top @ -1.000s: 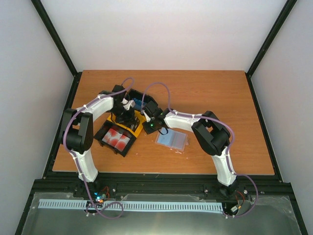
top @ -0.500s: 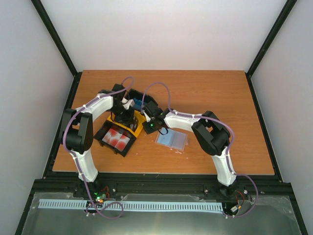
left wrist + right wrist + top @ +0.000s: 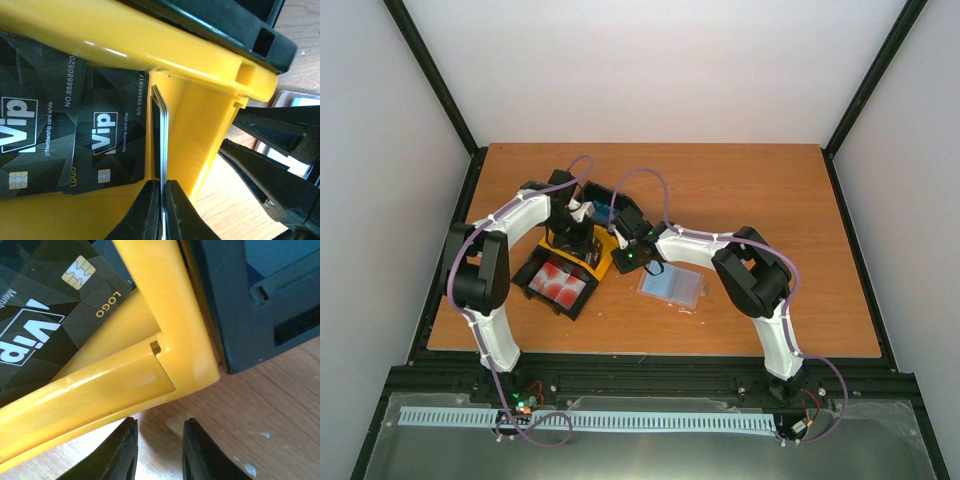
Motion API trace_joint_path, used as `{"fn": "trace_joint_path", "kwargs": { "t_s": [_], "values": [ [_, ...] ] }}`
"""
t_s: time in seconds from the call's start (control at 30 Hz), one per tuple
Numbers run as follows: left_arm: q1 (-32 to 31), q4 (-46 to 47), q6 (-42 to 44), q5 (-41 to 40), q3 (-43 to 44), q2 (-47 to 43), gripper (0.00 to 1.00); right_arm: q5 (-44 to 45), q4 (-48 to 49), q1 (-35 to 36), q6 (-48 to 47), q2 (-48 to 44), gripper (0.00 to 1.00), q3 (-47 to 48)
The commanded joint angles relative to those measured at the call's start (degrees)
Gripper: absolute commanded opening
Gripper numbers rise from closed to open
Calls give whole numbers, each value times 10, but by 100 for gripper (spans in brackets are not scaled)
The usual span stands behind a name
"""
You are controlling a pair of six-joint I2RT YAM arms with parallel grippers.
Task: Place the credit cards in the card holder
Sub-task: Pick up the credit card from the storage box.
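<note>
My left gripper [image 3: 582, 243] is inside the yellow bin [image 3: 603, 247] and is shut on a few black cards [image 3: 161, 130] that stand on edge together against the bin's wall. Other black VIP cards [image 3: 107, 135] lie flat on the bin's floor. My right gripper [image 3: 159, 450] is open and empty, just outside the yellow bin's corner [image 3: 170, 345], low over the wood. Red cards [image 3: 560, 283] lie in the near black bin. Blue cards [image 3: 604, 209] lie in the far black bin. The card holder [image 3: 672, 286] lies open on the table to the right of the tray, its clear sleeves looking pale blue.
The three-bin tray runs diagonally at the table's centre left. The right gripper's black fingers [image 3: 270, 175] show close beside the yellow bin's outer wall. The black bin's corner [image 3: 260, 305] is next to the right gripper. Black frame rails border the table.
</note>
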Motion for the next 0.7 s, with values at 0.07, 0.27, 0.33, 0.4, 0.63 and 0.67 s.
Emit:
{"fn": "trace_joint_path", "kwargs": {
  "t_s": [0.07, 0.27, 0.33, 0.4, 0.63, 0.67],
  "values": [
    [-3, -10, 3, 10, 13, -20, 7, 10, 1, -4, 1, -19, 27, -12],
    [-3, -6, 1, 10, 7, -18, 7, 9, 3, -3, 0, -21, 27, -15],
    [-3, -5, 0, 10, 6, -18, 7, 9, 3, -3, 0, -21, 27, -16],
    [-3, -6, 0, 10, 7, -18, 6, 8, 4, -4, -1, -22, 27, -16],
    [-3, -18, -6, -14, 21, -23, 3, -11, 6, -9, 2, -32, 27, -14],
    [-3, -20, -8, -20, 25, -26, 2, -17, 6, -13, 4, -36, 28, -14]
  ]
}}
